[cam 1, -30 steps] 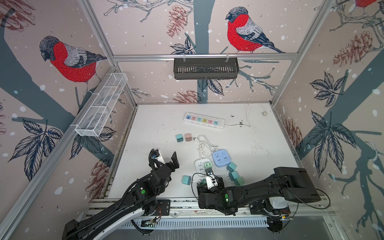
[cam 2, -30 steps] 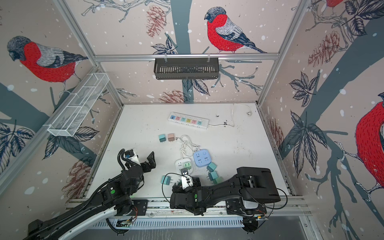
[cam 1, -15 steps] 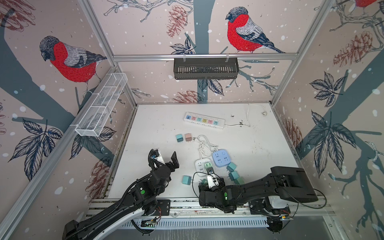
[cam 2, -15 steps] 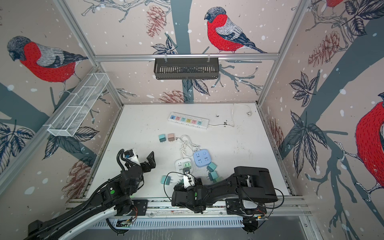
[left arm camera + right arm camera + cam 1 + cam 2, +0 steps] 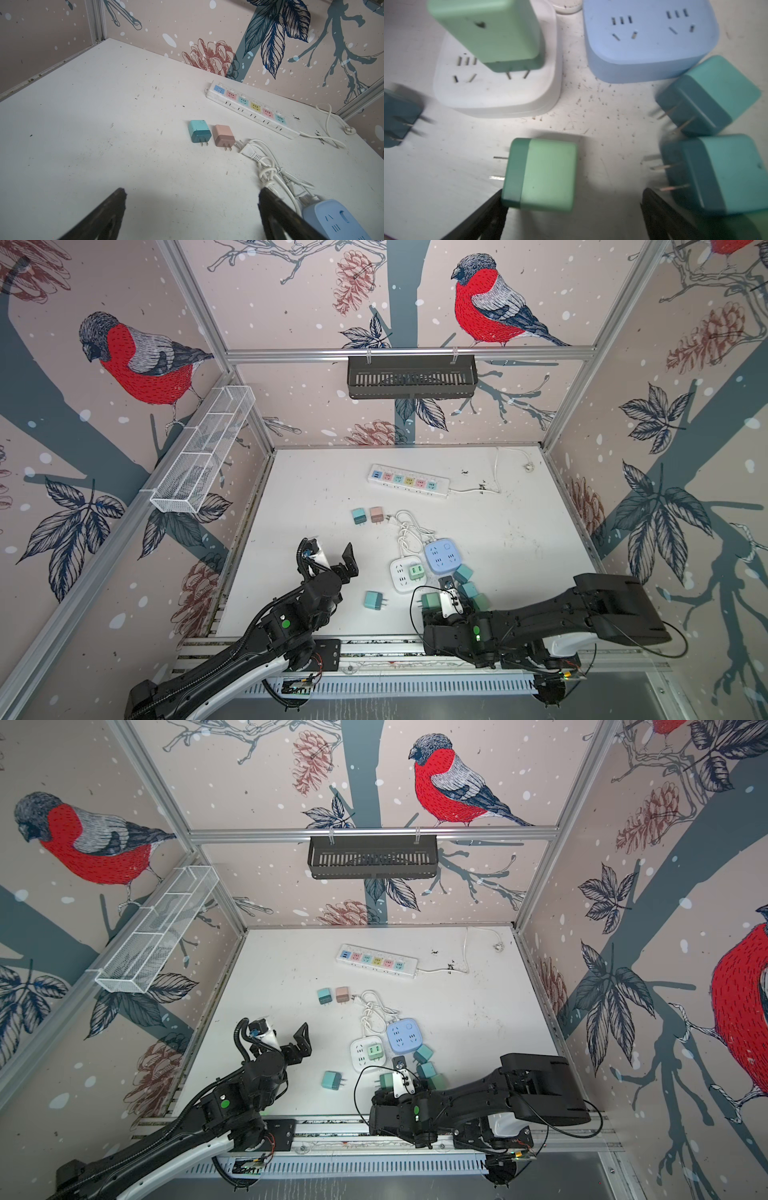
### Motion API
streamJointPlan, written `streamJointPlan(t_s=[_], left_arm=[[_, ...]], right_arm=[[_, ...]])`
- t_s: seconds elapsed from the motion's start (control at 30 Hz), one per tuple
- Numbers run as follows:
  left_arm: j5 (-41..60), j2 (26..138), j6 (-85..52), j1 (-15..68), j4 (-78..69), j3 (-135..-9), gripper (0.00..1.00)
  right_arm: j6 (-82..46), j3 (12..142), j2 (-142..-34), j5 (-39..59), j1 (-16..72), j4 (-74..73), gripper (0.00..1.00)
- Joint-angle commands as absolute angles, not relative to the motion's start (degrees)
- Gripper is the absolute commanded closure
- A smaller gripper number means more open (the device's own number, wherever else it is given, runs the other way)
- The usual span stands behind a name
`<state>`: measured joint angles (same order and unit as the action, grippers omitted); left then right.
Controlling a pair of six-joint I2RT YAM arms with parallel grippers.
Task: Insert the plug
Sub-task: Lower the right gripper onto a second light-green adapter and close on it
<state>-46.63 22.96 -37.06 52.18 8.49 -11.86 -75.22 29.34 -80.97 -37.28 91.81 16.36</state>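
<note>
Green plug [image 5: 542,174] lies flat on the bench [image 5: 602,128] just ahead of the right gripper's [image 5: 574,193] spread jaws, at one fingertip. Beyond stands a white socket block [image 5: 496,93] with a second plug [image 5: 488,31] upright in it. The left gripper [image 5: 192,190] is spread, empty.

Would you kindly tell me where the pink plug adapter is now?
In both top views the pink plug adapter lies mid-table, just right of a teal adapter, with the long power strip behind it.
</note>
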Motion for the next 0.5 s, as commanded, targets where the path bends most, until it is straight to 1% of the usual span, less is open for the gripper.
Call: streamJointPlan(t_s=[0.0, 0.1, 0.17, 0.23, 0.37, 0.47], left_arm=[[-47.52, 23.03, -37.51, 52.12, 8.09, -12.13, 0.01], [-47.38, 23.17, -37.40, 52.08, 8.00, -12.13, 0.02], [-47.38, 23.16, -37.43, 52.12, 8.00, -12.12, 0.02], [-47.42, 23.13, -37.31, 52.12, 8.00, -12.11, 0.01], [-47.42, 23.06, -37.29, 52.12, 7.98, -12.13, 0.02], [-47.37, 23.05, -37.28, 52.12, 7.90, -12.13, 0.01]], right_arm=[[-77.78, 27.27, -78.52, -36.91, 90.59, 18.82, 0.00], [-76.55, 25.37, -76.02, -35.77, 88.78, 17.72, 0.04], [-75.65, 24.41, -74.24, -35.33, 87.45, 17.35, 0.09], [-75.28, 24.13, -72.15, -35.63, 86.29, 18.54, 0.17], [-73.00, 23.27, -66.67, -35.88, 85.00, 18.88, 0.26], [-70.81, 22.96, -63.81, -35.00, 83.83, 18.00, 0.36]])
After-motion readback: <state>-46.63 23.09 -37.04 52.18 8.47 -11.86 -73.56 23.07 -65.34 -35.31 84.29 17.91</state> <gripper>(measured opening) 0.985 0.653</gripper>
